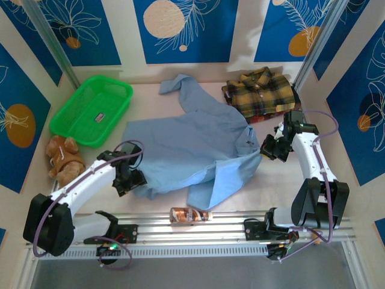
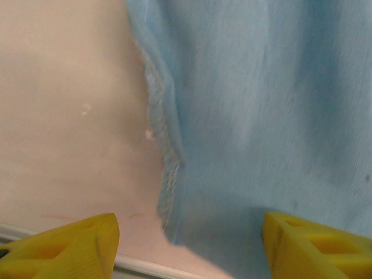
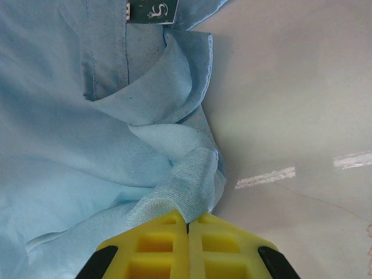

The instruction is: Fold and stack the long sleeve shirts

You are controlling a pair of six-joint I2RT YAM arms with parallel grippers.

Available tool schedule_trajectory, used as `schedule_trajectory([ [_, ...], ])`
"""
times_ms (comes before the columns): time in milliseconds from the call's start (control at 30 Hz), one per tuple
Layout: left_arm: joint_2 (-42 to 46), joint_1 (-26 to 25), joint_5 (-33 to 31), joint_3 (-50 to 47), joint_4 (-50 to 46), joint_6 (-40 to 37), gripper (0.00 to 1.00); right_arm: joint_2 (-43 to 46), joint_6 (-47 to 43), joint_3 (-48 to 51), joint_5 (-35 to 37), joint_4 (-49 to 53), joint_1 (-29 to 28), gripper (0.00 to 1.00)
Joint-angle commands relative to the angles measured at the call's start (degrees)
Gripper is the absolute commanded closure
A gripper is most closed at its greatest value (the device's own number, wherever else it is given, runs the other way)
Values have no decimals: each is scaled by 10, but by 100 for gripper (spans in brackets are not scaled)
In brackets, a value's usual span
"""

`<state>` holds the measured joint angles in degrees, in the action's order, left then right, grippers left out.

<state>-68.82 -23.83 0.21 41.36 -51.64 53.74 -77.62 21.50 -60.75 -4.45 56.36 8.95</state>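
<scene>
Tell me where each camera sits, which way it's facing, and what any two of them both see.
Top external: above and behind the arms, looking down on the table; both arms show, with left gripper and right gripper.
Left wrist: on the left arm, facing down at the light blue shirt hem; its yellow fingers are spread open.
Right wrist: on the right arm, facing the shirt's label; its fingers are shut on a bunched fold.
Shared: all three see the light blue shirt.

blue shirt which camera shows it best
Top external: the whole blue shirt lies spread on the table. Left wrist gives a hem edge; right wrist gives the neck label and cloth bunched at the right end effector.
</scene>
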Motion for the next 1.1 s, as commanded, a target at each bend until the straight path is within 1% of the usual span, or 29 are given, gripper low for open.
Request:
schedule_trajectory([
  [0, -30, 12, 16, -15, 113, 27, 35, -7, -5, -12, 7, 14, -4, 100],
  [67, -61, 21, 16, -19, 152, 27, 38, -4, -7, -7, 12, 20, -2, 100],
  [100, -81, 27, 18, -17, 170, 22, 41, -3, -7, -6, 19, 25, -2, 100],
  [167, -116, 39, 23, -8, 193, 11, 51, -3, -1, -6, 26, 35, 1, 100],
  [200, -133, 45, 25, -1, 200, 3, 53, -2, -1, -7, 20, 37, 2, 100],
  [400, -229, 101, 25, 52, 211, -59, 53, 3, 14, -10, 26, 57, 1, 99],
  [600, -340, 125, 26, 175, 207, -137, 50, 16, 30, -5, 54, 52, 9, 97],
  [700, -392, 135, 13, 252, 177, -178, 45, 14, 25, -18, 73, 42, 11, 97],
  [767, -410, 147, 8, 296, 159, -200, 42, 4, 23, -39, 82, 54, 12, 97],
  [900, -407, 163, 24, 357, 123, -223, 35, 2, 28, -58, 72, 93, 4, 93],
  [967, -383, 162, 29, 371, 104, -228, 32, 22, 40, -44, 73, 111, -5, 90],
  [1000, -363, 161, 38, 369, 100, -225, 31, 37, 48, -30, 71, 119, -8, 87],
  [1067, -320, 157, 65, 354, 99, -215, 28, 68, 65, 0, 67, 130, -7, 84],
])
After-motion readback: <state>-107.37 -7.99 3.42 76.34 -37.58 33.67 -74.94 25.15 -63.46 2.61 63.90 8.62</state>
